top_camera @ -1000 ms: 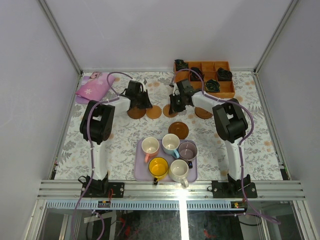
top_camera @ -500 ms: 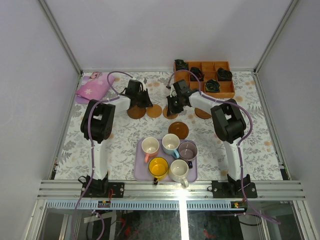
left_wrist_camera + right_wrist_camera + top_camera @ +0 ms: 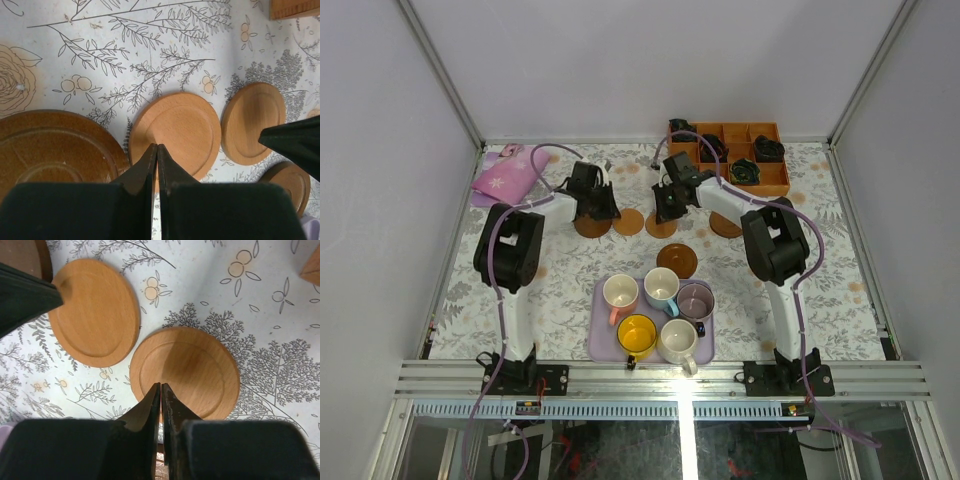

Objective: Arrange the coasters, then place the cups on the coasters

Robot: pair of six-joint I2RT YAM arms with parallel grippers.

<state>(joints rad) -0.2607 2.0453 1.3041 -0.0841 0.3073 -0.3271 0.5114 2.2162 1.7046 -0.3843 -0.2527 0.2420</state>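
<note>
Left gripper (image 3: 157, 148) and right gripper (image 3: 161, 386): jaws together above coasters (image 3: 175, 130). Top view alone shows cups (image 3: 661, 288) on tray (image 3: 602, 346).

Tan coasters (image 3: 185, 372) (grey-floral white table (image 3: 280, 305))

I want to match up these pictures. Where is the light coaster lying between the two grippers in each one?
Top view: the light coaster lies left of centre, in the far row of coasters.
Left wrist: the light coaster fills the middle of the picture.
Right wrist: the light coaster sits at the upper left.
Shared landmark: the dark coaster beside it shows in all three.
</note>
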